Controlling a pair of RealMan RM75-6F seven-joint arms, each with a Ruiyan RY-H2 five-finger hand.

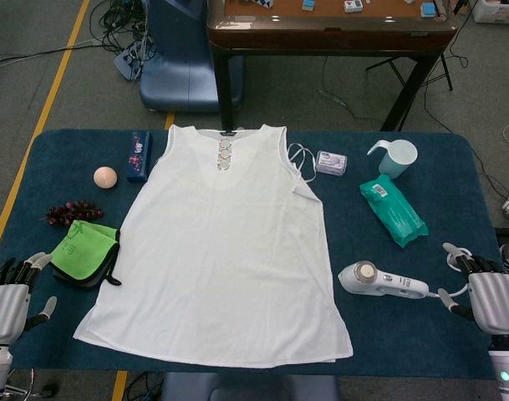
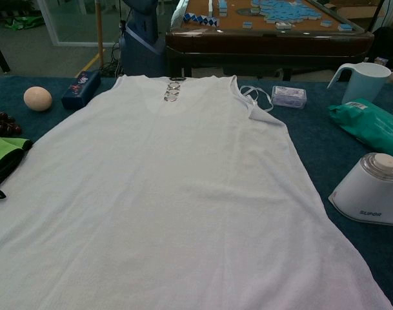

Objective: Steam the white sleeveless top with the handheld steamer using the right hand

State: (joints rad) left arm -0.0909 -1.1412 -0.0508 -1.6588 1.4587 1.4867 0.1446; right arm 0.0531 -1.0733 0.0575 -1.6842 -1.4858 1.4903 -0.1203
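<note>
The white sleeveless top [image 1: 225, 242] lies flat on the blue table [image 1: 404, 334], neckline at the far side; the chest view fills with it [image 2: 177, 194]. The white handheld steamer [image 1: 381, 281] lies on its side to the right of the top, head toward the fabric, also seen in the chest view [image 2: 370, 190]. My right hand [image 1: 491, 296] hovers open at the table's right edge, just right of the steamer's handle, not touching it. My left hand [image 1: 12, 296] is open at the left front corner. Neither hand shows in the chest view.
A green cloth [image 1: 87, 251], dark grapes [image 1: 70, 212], a beige ball [image 1: 105, 177] and a blue box [image 1: 138, 154] sit left of the top. A small case [image 1: 331, 162], a pale jug [image 1: 394, 157] and a green wipes pack [image 1: 393, 210] sit to its right.
</note>
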